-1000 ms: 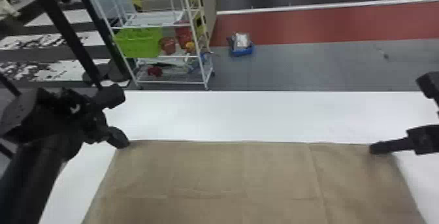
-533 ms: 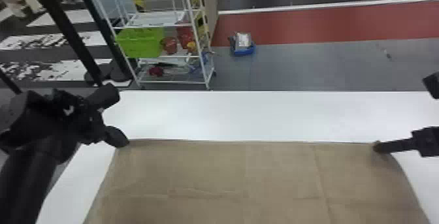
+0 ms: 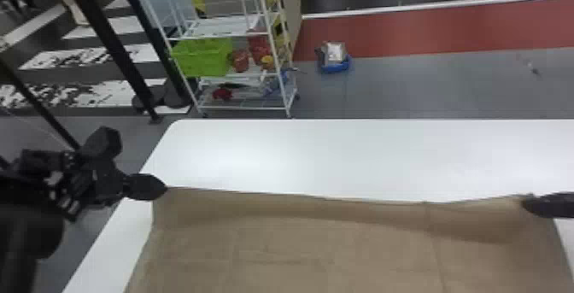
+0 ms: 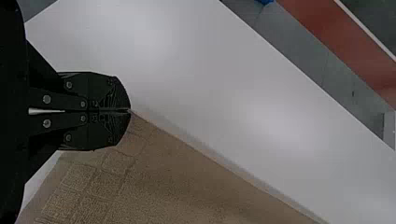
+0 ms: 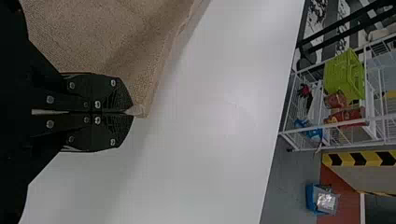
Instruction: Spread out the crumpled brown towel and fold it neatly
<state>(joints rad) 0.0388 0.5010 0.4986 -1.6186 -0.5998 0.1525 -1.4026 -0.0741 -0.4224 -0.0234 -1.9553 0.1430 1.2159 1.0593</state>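
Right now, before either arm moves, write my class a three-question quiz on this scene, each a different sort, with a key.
1. Fill in the blank: the left gripper and the right gripper each have their fingers closed on a far ____ of the brown towel.

2. True or false: the towel is already folded into a small square.

3. Where is the green basket?
(a) on the towel
(b) on the white rack
(c) on the floor

Key: 1. corner; 2. false; 3. b
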